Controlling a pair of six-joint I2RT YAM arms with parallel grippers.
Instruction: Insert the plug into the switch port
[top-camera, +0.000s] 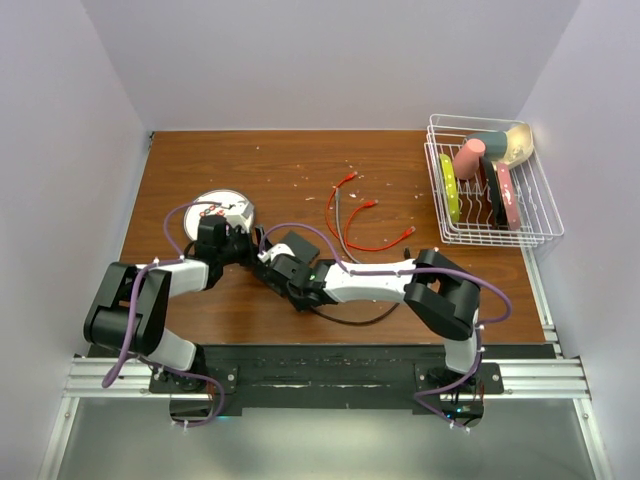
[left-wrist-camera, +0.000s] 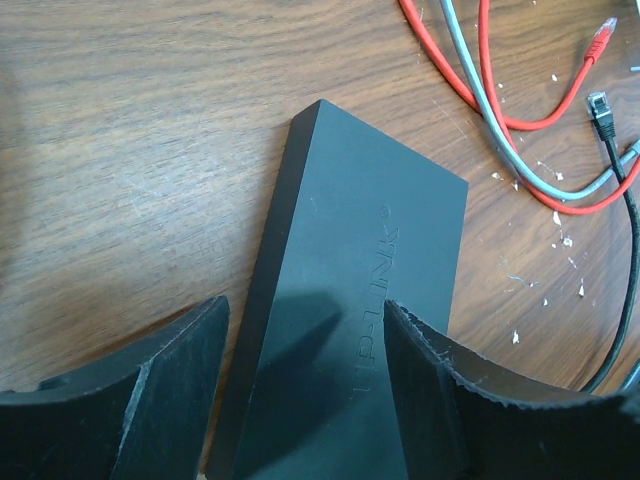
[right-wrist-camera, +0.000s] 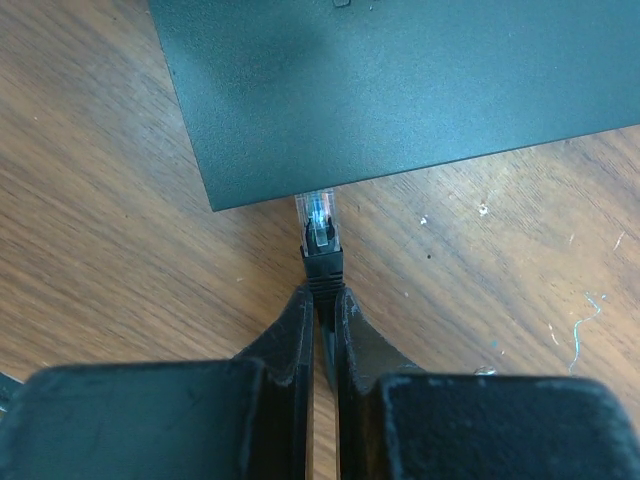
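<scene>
The switch (top-camera: 297, 245) is a flat matte-black box lying on the wooden table between my two grippers. In the left wrist view the switch (left-wrist-camera: 360, 330) lies under my open left gripper (left-wrist-camera: 305, 310); one finger is over the wood beside its long edge, the other over its top. My right gripper (right-wrist-camera: 322, 300) is shut on the black boot of the plug (right-wrist-camera: 321, 225). The plug's clear tip reaches the near edge of the switch (right-wrist-camera: 400, 90), and its front end is hidden under that edge. The sockets are not visible. From above, my right gripper (top-camera: 278, 268) sits just in front of the switch and my left gripper (top-camera: 240, 243) just left of it.
A round white plate with red dots (top-camera: 222, 208) lies behind the left gripper. Loose red and grey cables (top-camera: 350, 215) lie behind the switch and show in the left wrist view (left-wrist-camera: 480, 90), beside a black cable end (left-wrist-camera: 600, 105). A white wire dish rack (top-camera: 490, 185) stands at the back right.
</scene>
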